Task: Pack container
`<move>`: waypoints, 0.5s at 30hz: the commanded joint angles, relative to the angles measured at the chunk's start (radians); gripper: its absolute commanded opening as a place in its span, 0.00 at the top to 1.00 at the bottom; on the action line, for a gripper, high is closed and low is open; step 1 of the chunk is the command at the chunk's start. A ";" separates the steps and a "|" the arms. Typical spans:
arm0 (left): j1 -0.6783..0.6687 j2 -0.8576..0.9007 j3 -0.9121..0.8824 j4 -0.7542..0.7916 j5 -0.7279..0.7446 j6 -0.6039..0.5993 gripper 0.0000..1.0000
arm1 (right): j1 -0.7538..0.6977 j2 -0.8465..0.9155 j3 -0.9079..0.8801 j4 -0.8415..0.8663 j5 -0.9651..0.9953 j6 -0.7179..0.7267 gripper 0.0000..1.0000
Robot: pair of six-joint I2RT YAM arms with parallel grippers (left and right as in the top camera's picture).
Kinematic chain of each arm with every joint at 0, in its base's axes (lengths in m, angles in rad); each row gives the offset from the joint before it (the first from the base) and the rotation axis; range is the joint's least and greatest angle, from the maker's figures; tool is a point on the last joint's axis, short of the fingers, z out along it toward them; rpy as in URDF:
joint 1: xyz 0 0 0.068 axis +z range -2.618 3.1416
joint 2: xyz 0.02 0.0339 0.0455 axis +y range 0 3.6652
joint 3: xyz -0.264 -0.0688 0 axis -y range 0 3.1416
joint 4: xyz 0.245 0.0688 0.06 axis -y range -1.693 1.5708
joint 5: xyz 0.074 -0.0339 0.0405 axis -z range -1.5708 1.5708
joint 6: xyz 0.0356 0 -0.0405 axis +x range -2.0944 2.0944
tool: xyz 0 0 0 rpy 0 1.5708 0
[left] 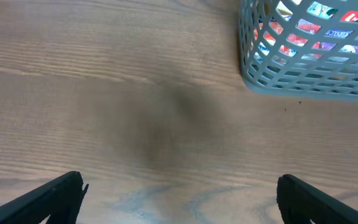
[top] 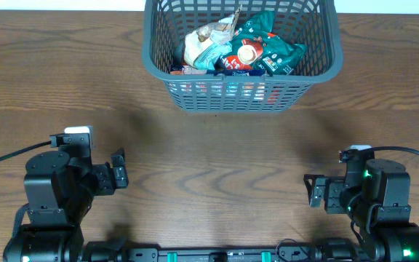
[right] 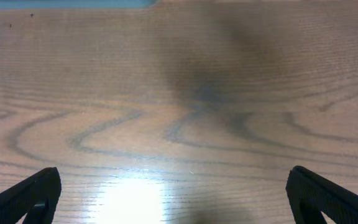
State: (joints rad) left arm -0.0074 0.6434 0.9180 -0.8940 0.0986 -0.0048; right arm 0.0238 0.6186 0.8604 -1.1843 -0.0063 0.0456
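Observation:
The dark grey slotted container (top: 167,81) stands at the far middle of the table, with several snack packets (top: 238,47) piled inside. Its corner also shows in the left wrist view (left: 253,71), packets visible through the lattice. My left gripper (top: 119,172) is open and empty near the table's front left, far from the container; its fingers (left: 179,199) stand wide apart over bare wood. My right gripper (top: 313,191) is open and empty near the front right, its fingers (right: 176,196) wide apart over bare wood.
The wooden table (top: 217,153) lies between the grippers and the container. A black cable (top: 6,156) runs off the left arm, another (top: 413,153) off the right arm. A strip of the container's base shows at the right wrist view's top edge (right: 67,3).

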 commanded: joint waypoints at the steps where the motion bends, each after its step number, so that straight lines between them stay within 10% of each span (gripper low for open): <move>1: 0.002 0.002 0.000 -0.002 0.006 -0.019 0.01 | 0.008 -0.004 -0.004 0.003 0.010 0.013 0.01; 15: 0.002 0.002 0.000 -0.002 0.006 -0.019 0.01 | 0.008 -0.288 -0.013 0.080 -0.061 0.013 0.01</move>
State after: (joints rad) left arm -0.0074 0.6434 0.9180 -0.8936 0.0986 -0.0051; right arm 0.0238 0.4053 0.8562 -1.1385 -0.0319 0.0456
